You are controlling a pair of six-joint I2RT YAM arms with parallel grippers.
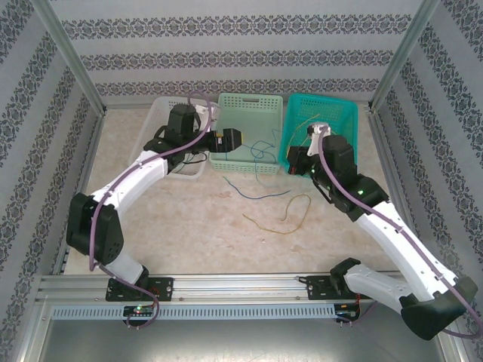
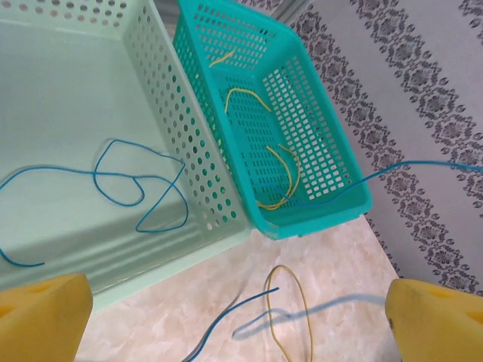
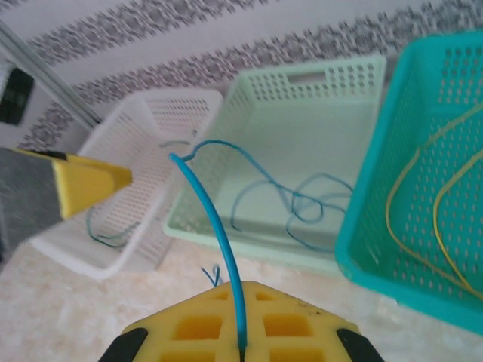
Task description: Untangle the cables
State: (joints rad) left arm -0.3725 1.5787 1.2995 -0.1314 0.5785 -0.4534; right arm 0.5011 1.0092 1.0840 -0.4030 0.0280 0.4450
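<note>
Right gripper (image 3: 181,234): jaws nearly shut with the blue cable pinched between them. The blue cable (image 3: 217,226) arcs up in front of the light green basket (image 3: 317,72). Left gripper (image 2: 240,317): jaws wide open and empty, hovering over the left part of the light green basket. Other strands: a looped blue strand (image 2: 124,177) lies in the light green basket and yellow strands (image 2: 290,177) lie in the teal basket. On the desk, a yellow loop (image 2: 284,267) and a blue end (image 2: 241,308) cross in front of the baskets. My read is that this step is freeing the lifted blue cable. Right should stay closed on it while moving, or it will likely slide off. Pull slowly, away from the yellow loop; left can pin the yellow loop if it drags. Snag risk is the basket perforations.
</note>
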